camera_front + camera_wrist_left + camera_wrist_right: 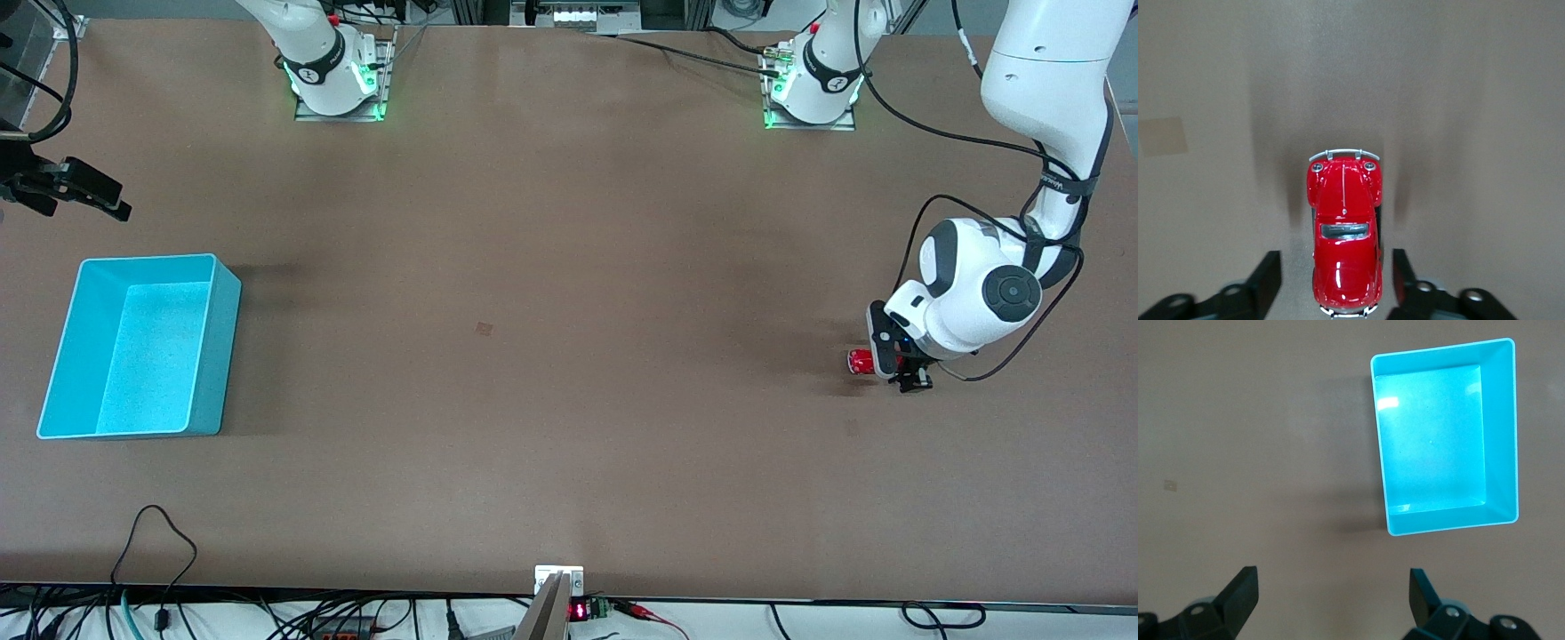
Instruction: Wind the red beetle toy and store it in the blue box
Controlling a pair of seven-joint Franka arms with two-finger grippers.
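Front view: red beetle toy on the brown desk toward the left arm's end, well apart from the blue box at the right arm's end. Left gripper down at desk level, right against the toy; fingers hidden under the wrist here, so contact hard to judge. Right gripper up in the air at the desk's edge by the right arm's end, waiting, over bare desk close to the box's corner. Box upright, open top, nothing inside. Small pale square mark near the desk's middle.

Left wrist view: toy standing on its wheels between the two dark fingers, one at each flank. Slim gap visible on both sides, so half narrowed around the car, seemingly not yet pressing it.

Right wrist view: fingers spread wide, holding nothing. Box seen from above, apart from the fingers, inner floor bare.
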